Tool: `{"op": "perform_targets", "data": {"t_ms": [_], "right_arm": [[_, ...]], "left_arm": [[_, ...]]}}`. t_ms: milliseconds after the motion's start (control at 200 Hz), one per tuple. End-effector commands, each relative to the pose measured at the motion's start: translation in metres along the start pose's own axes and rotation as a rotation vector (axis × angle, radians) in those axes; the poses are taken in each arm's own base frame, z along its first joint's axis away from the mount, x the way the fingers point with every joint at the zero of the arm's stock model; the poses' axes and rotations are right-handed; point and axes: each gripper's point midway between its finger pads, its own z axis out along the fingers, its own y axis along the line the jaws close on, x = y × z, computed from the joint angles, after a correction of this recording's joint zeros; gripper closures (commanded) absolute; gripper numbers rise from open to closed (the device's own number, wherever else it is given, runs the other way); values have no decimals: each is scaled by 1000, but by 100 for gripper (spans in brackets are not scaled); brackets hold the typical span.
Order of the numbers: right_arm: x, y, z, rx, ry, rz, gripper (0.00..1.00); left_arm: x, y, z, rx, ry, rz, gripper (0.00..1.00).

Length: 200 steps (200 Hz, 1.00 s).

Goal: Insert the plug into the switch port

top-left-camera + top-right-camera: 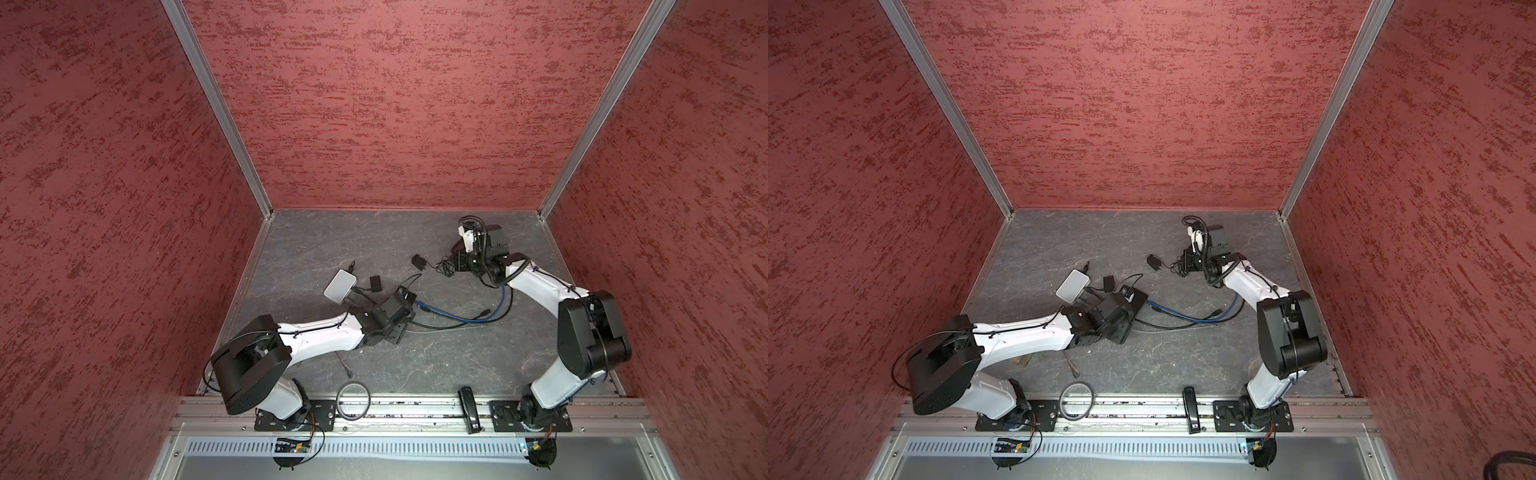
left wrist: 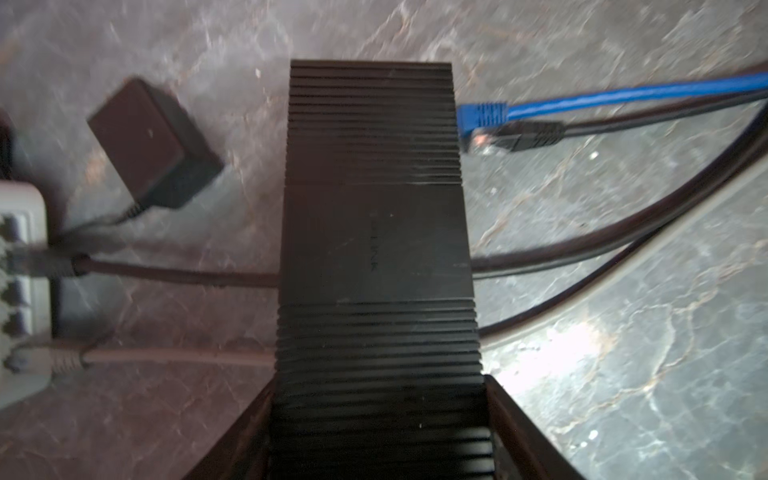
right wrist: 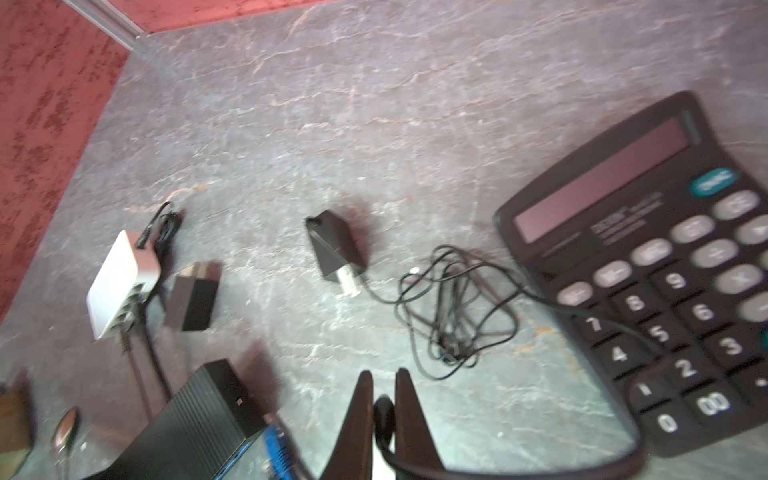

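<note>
My left gripper (image 2: 380, 382) is shut on the switch (image 2: 374, 232), a black ribbed box, one finger on each long side. A blue plug (image 2: 484, 114) and a black network plug (image 2: 528, 135) sit at its side. In both top views the switch (image 1: 409, 296) (image 1: 1139, 300) lies under the left gripper (image 1: 397, 309) left of centre. My right gripper (image 3: 384, 374) is shut on the small black plug (image 3: 383, 411) of a thin cable, above the table near the back right (image 1: 460, 261). The cable runs to a tangled coil (image 3: 453, 307) and a black adapter (image 3: 334, 245).
A white network box (image 1: 340, 286) with cables plugged in lies beside the switch, and a second black adapter (image 2: 153, 145) lies near it. A black calculator (image 3: 665, 270) lies under the right arm. Blue cables (image 1: 457, 313) cross the middle. A grey cable ring (image 1: 353, 401) sits at the front rail.
</note>
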Motion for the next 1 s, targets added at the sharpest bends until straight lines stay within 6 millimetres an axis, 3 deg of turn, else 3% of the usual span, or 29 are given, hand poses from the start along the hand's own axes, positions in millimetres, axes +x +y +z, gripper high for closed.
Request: {"op": "perform_targets", "data": {"t_ms": [0,286,526,997], "right_arm": [[-1,12,-7,-23,-19,10,97],[3,18,-3,-20,-12,-3,97],[4,18,-2,-20,-10,-7,97],[5,20,-5,-30,-14,-12,97]], "left_arm": [[3,-2,-2,23,-7,-63,39],[23,-1,8,18,75,-92,24],[30,-3,13,50,153,-149,18],[-22,4,1,53,145,-205,15]]}}
